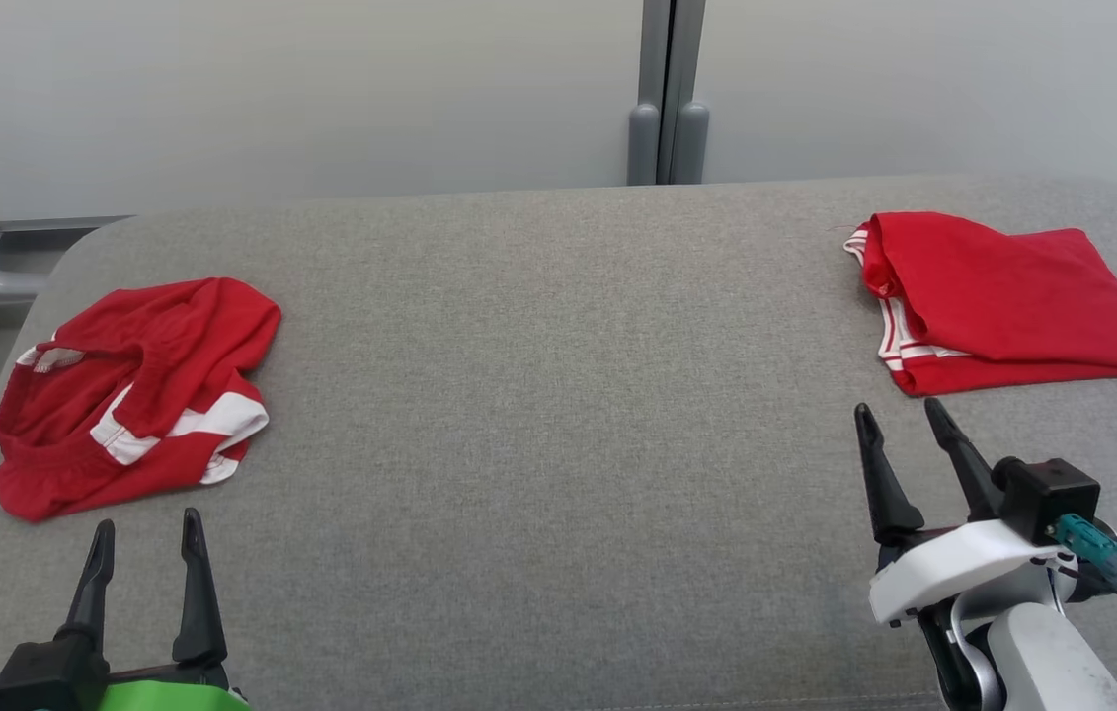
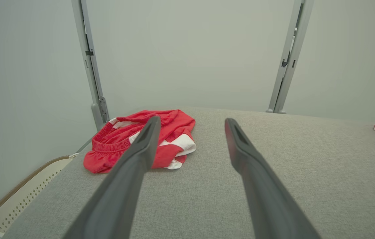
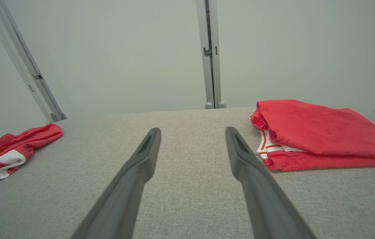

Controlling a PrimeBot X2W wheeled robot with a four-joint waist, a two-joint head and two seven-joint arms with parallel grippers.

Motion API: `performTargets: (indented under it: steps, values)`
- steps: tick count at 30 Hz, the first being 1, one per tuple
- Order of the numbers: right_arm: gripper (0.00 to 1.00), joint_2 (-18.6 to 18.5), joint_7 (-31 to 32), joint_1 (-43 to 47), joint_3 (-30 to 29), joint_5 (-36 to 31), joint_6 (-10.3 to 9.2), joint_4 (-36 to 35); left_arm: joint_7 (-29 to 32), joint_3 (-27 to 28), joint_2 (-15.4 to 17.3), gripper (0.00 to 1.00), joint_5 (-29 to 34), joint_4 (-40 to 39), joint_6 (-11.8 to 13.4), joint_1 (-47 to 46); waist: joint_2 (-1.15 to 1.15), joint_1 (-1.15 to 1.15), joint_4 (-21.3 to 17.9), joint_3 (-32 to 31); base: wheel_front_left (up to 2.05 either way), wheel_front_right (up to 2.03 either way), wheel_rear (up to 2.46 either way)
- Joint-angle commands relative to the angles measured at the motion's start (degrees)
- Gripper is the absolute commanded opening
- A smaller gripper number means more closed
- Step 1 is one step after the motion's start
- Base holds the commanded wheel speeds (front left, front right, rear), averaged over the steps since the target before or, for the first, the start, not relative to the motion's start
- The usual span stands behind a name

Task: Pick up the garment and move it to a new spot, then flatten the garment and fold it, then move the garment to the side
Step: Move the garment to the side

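Wide grey table [image 1: 558, 415] up front. At its far right corner sits the folded garment [image 1: 1012, 296], red and flat, and the right wrist view adds the white-striped layers stacked along its edge. At the table's left end the crumpled garment [image 1: 123, 395] lies bunched, with its white bands showing. Over the table's near edge the right gripper [image 1: 898, 407] and left gripper [image 1: 147, 523] hover, fingers spread and empty. The left wrist view picks up a perforated basket [image 2: 18, 199] just off the table's left side.

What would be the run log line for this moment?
left gripper: open, empty | right gripper: open, empty | crumpled garment: untouched | folded garment: lying at right
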Motion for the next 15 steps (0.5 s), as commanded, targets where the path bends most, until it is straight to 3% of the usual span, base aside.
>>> performTargets:
  steps: [1,15]
  values:
    - [1.00,0.3,-0.2,1.0,-0.8,-0.4,-0.03,-0.8,0.0,0.2,0.0,1.00,0.3,0.0,0.2,0.9,0.00,0.00,-0.3,-0.1,0.00,0.00,0.00]
    - [1.00,0.3,-0.2,4.4,0.6,-1.2,-0.02,-2.0,0.0,-1.4,1.7,1.00,4.6,1.0,0.4,1.6,0.00,0.00,-1.9,-0.2,0.00,0.00,0.00]
